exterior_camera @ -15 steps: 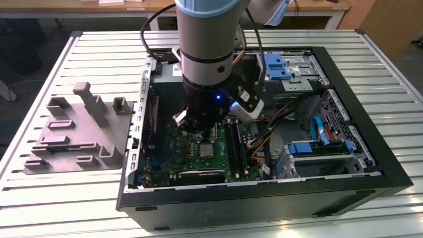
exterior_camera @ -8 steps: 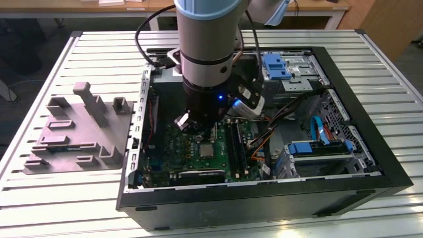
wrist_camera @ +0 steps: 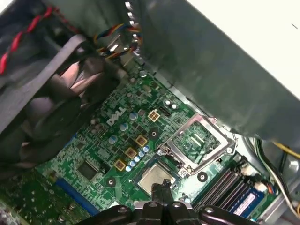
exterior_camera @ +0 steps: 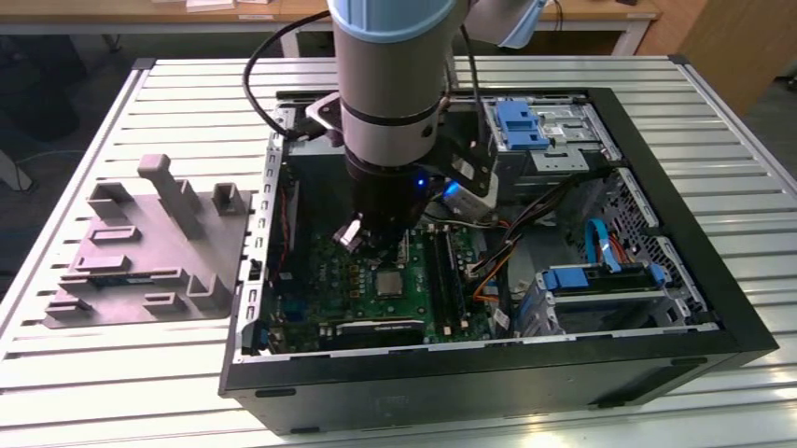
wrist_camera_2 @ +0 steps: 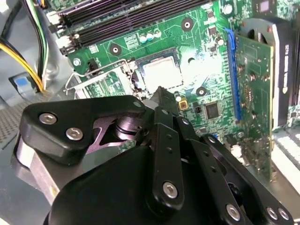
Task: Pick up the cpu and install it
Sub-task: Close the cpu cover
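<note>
Black gripper (wrist_camera_2: 161, 101) linkage crowds the foreground of the second wrist view, its fingertips drawn together to a narrow point with nothing visible between them; they read as clenched on nothing. Just beyond that tip lies the cpu (wrist_camera_2: 161, 74), a dull silvery square seated flat in its socket on the green motherboard (wrist_camera_2: 206, 70). Beside the socket, the shiny retention frame (wrist_camera: 199, 140) stands swung open, so the chip appears to be placed but not clamped down.

From the first wrist view the gripper (wrist_camera: 161, 187) tip sits close over one edge of the cpu (wrist_camera: 154, 176); I cannot tell whether it touches. Being square, the chip has no long axis to speak of; its sides run parallel to the memory slots (wrist_camera_2: 122, 18) nearby.

Seen from the exterior view, the arm (exterior_camera: 386, 103) hangs nearly vertical inside the open computer case (exterior_camera: 498, 373), wrist pointing straight down, with the cpu (exterior_camera: 388, 283) almost directly beneath, toward the case's near wall. A grey parts fixture (exterior_camera: 149, 252) rests on the slatted bench (exterior_camera: 125, 373) off the case's side, at the exterior view's left.
</note>
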Tool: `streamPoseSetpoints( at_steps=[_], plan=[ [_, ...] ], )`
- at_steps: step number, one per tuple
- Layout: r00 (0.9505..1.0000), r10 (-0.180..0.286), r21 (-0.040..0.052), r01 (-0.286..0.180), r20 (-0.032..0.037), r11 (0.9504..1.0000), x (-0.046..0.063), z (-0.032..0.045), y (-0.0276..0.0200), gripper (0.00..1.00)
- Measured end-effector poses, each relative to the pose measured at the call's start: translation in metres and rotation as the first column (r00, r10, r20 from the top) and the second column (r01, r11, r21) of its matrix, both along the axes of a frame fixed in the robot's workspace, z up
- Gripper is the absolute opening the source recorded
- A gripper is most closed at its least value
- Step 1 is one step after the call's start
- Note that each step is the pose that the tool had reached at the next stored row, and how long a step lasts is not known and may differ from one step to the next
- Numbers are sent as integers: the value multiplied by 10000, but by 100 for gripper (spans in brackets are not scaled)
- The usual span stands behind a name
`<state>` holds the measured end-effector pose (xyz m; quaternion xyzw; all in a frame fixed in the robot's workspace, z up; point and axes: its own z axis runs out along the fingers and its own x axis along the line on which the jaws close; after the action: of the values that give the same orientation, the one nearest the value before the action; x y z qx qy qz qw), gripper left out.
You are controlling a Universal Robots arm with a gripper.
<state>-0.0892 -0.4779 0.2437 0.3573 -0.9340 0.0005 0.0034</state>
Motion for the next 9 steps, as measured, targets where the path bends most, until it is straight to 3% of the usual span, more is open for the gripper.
streamPoseSetpoints(
  at_steps=[4,9],
  plan=[
    [10000,44,3,-44,2,10000,93,-4,36,11],
    [10000,46,1,-46,-1,10000,217,-10,150,11]
  ],
)
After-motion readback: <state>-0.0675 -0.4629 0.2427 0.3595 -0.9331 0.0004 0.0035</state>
